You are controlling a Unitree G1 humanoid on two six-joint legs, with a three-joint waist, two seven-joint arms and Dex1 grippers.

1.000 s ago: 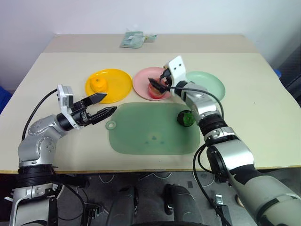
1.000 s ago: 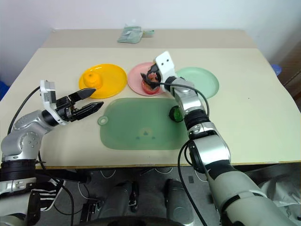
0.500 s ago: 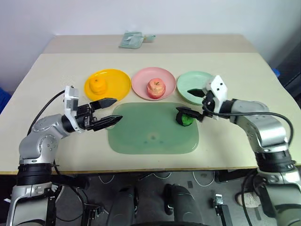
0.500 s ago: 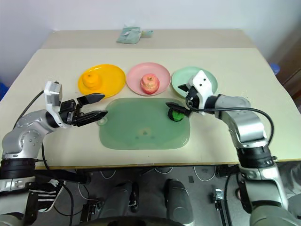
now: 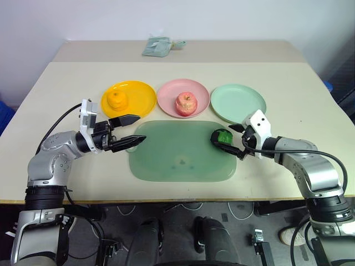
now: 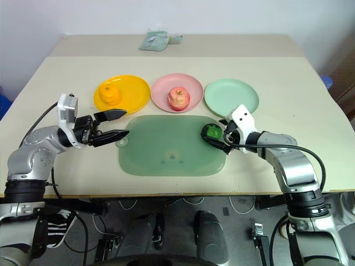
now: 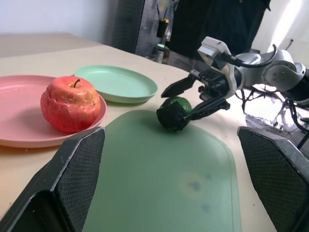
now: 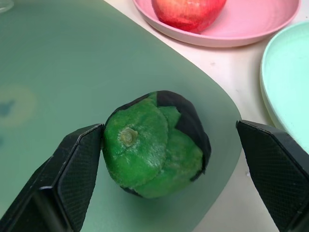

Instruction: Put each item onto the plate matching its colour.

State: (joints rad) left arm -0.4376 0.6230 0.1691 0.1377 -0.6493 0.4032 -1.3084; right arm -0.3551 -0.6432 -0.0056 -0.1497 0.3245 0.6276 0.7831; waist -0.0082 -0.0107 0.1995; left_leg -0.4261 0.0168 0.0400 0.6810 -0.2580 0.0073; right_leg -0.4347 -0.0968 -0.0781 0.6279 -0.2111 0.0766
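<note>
The orange (image 5: 116,100) rests on the yellow plate (image 5: 138,95), and the apple (image 5: 185,103) sits upright on the pink plate (image 5: 166,97). Nothing lies on the mint green plate (image 5: 238,103). The dark-green ball (image 5: 222,137) is at the right end of the green mat (image 5: 177,152). My right gripper (image 5: 231,138) is open and low, one finger on each side of the ball (image 8: 154,145), coming from the right. At the mat's left edge my left gripper (image 5: 141,128) hovers open, holding nothing and pointing right.
A crumpled pale-green packet (image 5: 157,46) lies at the table's far edge. The beige table (image 5: 299,94) has bare room to the right of the mint plate and in front of the mat.
My right gripper left the apple on the pink plate, then pulled back right and down to straddle the green ball. The left gripper stayed nearly in place.
</note>
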